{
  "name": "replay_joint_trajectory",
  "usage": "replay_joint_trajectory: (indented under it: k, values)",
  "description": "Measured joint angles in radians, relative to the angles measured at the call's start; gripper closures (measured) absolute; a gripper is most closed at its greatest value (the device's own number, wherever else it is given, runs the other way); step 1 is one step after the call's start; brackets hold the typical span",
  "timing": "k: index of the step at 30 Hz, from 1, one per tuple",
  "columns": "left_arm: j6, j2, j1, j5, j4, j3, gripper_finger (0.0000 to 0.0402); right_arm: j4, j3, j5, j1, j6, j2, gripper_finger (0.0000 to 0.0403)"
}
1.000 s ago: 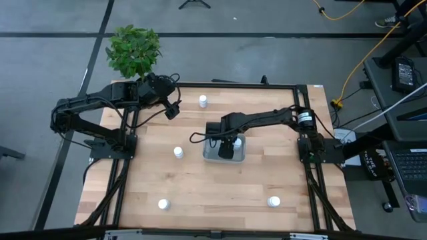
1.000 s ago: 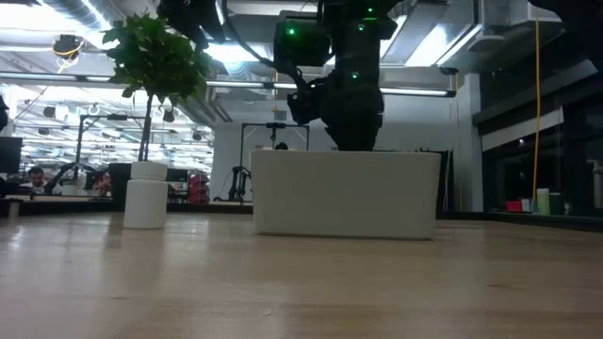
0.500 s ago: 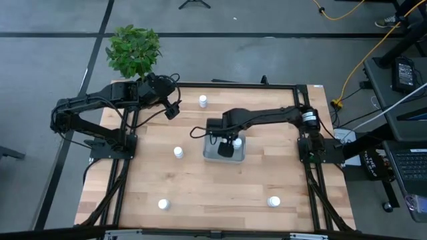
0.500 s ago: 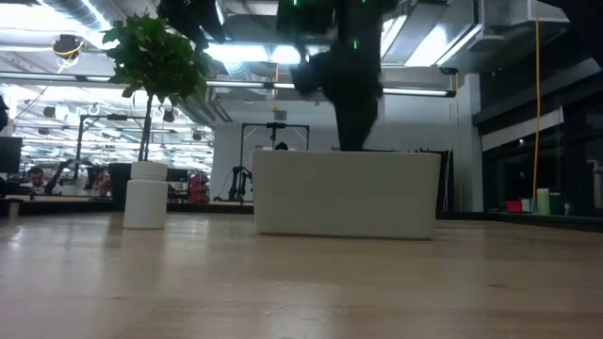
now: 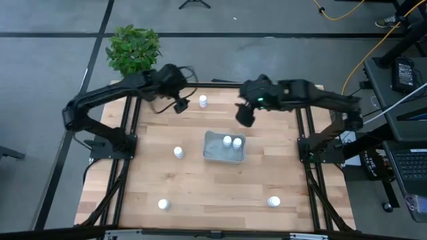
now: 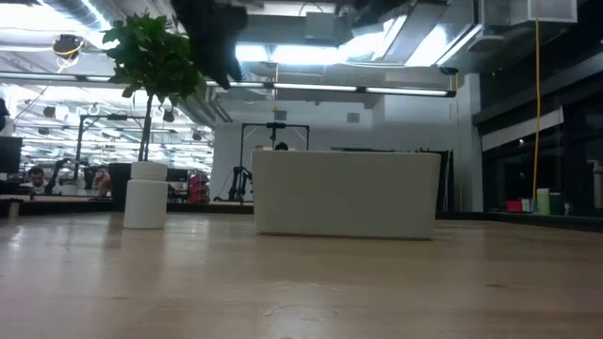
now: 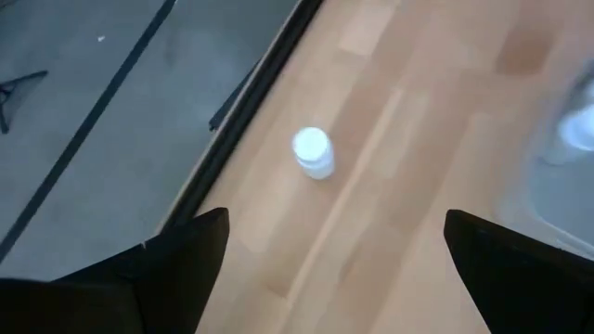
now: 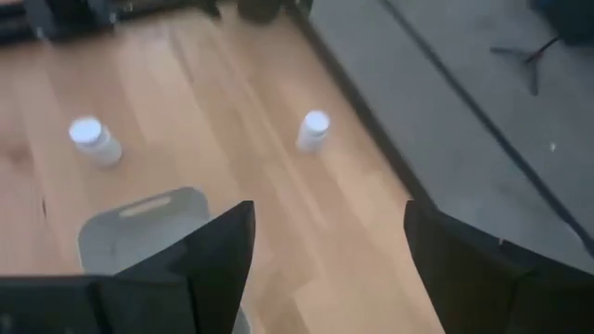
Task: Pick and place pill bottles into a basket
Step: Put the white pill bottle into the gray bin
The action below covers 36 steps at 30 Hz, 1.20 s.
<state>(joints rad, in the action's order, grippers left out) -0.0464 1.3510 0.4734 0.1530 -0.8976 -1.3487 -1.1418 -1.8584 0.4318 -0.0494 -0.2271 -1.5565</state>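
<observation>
Since the earlier frames the right gripper [image 5: 245, 115] has left the basket [image 5: 211, 152] and now hangs above the far part of the table, while the left gripper [image 5: 180, 105] has swung inward toward the far bottle [image 5: 203, 101]. From the left: the left gripper's fingers [image 7: 200, 243] stand spread with nothing between them, and its wrist view looks down on that far bottle near the table's edge. One bottle [image 5: 178, 153] stands just left of the basket, another [image 5: 163, 205] near the front left. Two bottles [image 5: 232, 141] lie in the basket at its far right corner. The right gripper's fingers [image 8: 223, 243] are likewise apart and empty. A last bottle [image 5: 273, 201] stands at the front right. In the low view the basket's wall [image 6: 345, 193] hides whatever is inside it, only one bottle [image 6: 146, 196] shows, and a blurred dark arm part is cut off at the upper edge; which arm cannot be told
</observation>
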Motion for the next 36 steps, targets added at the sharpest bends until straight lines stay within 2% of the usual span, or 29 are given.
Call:
replay_joint_trajectory:
  k: [5,14,21,26,31,36]
  values:
    - [-0.017,0.142,0.068,-0.118,0.111,0.000,0.0011,-0.020,0.000,0.032,0.000,-0.001,0.073,0.0128]
    - [-0.004,0.380,0.085,-0.295,0.243,0.000,0.0011,-0.119,0.016,0.034,0.000,0.028,0.085,0.0128]
    - [-0.009,0.501,0.088,-0.260,0.317,-0.049,0.0011,-0.113,0.100,0.031,0.000,0.022,0.097,0.0128]
    - [-0.019,0.511,0.108,-0.165,0.321,-0.086,0.0011,-0.110,0.151,0.011,0.000,-0.008,0.096,0.0128]
    - [-0.019,0.510,0.147,-0.163,0.299,-0.106,0.0011,-0.103,0.169,0.000,0.010,-0.031,0.096,0.0128]
    - [-0.018,0.510,0.175,-0.189,0.282,-0.074,0.0011,-0.088,0.169,0.001,0.015,-0.034,0.096,0.0128]
